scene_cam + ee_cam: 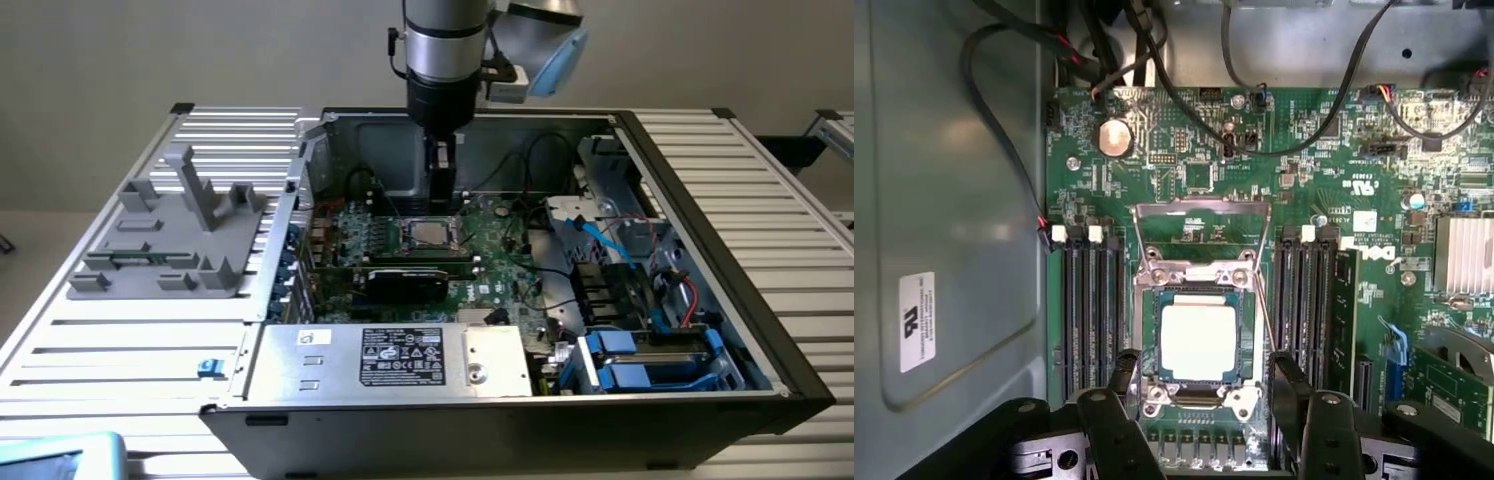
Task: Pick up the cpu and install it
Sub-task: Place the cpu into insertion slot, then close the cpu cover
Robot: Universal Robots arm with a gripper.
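Bench (120, 340): ribbed light-metal slats, set against a plain grey wall (160, 50). An open computer case (507, 430) lies on it, with a grey plastic fixture (174, 240) with upright posts beside it on the exterior view's left. Inside the case, a labelled power supply (387, 360) occupies the near edge, and black cables (1184, 100) cross the green motherboard (1184, 160). The cpu (1198, 340) sits flat in its socket (1154, 290) between memory slots (1089, 300), with the metal frame tilted back. The end effector (1204, 365) hangs directly above the cpu, released, its fingers spread to either side and grasping nothing.
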